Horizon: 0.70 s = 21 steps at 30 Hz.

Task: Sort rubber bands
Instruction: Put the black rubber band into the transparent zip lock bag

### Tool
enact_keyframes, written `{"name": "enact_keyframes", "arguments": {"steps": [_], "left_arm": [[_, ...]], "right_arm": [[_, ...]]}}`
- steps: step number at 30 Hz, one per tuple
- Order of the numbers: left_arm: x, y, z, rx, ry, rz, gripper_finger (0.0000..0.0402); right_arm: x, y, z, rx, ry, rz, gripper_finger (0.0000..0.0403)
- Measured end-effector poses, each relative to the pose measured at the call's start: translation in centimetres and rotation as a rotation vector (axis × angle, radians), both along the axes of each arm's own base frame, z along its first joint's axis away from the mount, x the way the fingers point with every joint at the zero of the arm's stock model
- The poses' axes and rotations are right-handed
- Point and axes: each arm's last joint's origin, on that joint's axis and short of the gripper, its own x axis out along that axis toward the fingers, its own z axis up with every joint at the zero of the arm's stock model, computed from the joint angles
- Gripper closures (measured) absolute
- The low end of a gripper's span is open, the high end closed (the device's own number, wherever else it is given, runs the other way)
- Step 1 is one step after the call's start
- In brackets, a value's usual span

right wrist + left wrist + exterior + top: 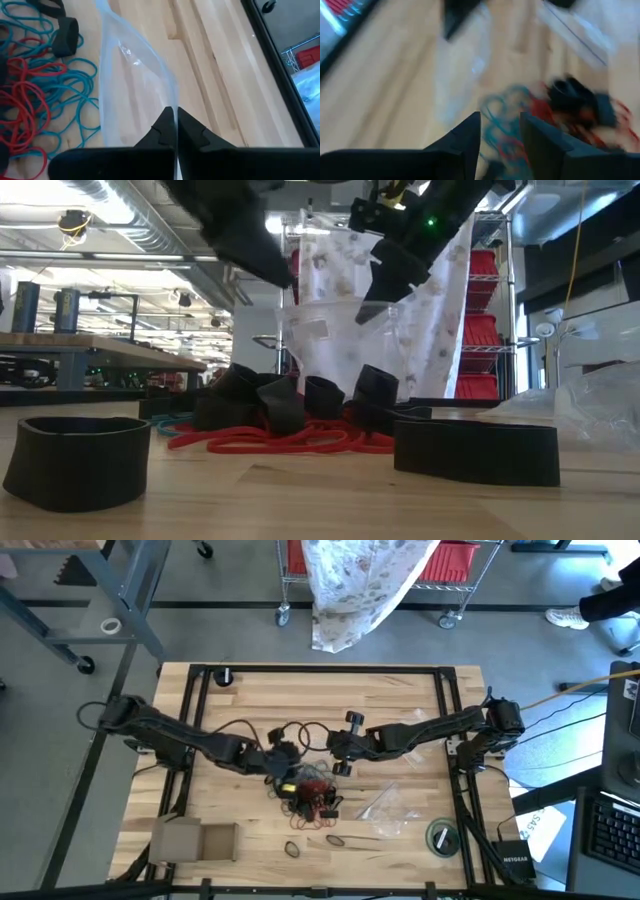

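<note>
A tangled heap of rubber bands (310, 792) in red, teal and black is seen just below the middle of the high view, on the wooden table (400, 700); a few loose bands (335, 838) lie lower in the frame, apart from the heap. The right gripper (175, 131) is pressed together on the edge of a clear plastic bag (132, 80), which is held just beside the heap, at the centre of the high view. The left gripper (500, 131) is held above the teal and red bands with its fingers (465, 137) spread and nothing between them. In the low view, wide black bands (475, 450) are seen at lower left and lower right, with red bands (270, 440) behind them.
</note>
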Motion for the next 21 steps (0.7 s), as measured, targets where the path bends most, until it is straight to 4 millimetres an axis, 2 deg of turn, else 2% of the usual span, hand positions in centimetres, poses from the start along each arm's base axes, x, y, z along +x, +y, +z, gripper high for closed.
{"name": "enact_keyframes", "arguments": {"steps": [5,9,18,21], "left_arm": [[-0.6,-0.7,-1.8,-0.035,0.070,-0.055,0.0256],[-1.3,0.0,-4.6,-0.027,0.153,-0.021,0.0257],[-1.3,0.3,-8.5,0.014,0.229,-0.059,0.0261],[-1.3,0.7,-9.4,0.066,0.244,0.009,0.0261]], "right_arm": [[0.1,0.0,0.0,0.003,-0.009,0.001,0.0402],[0.1,0.0,0.0,0.004,-0.009,0.001,0.0402],[0.1,0.1,0.1,0.010,-0.013,0.006,0.0402],[0.2,0.1,0.0,0.011,-0.015,0.006,0.0402]]}}
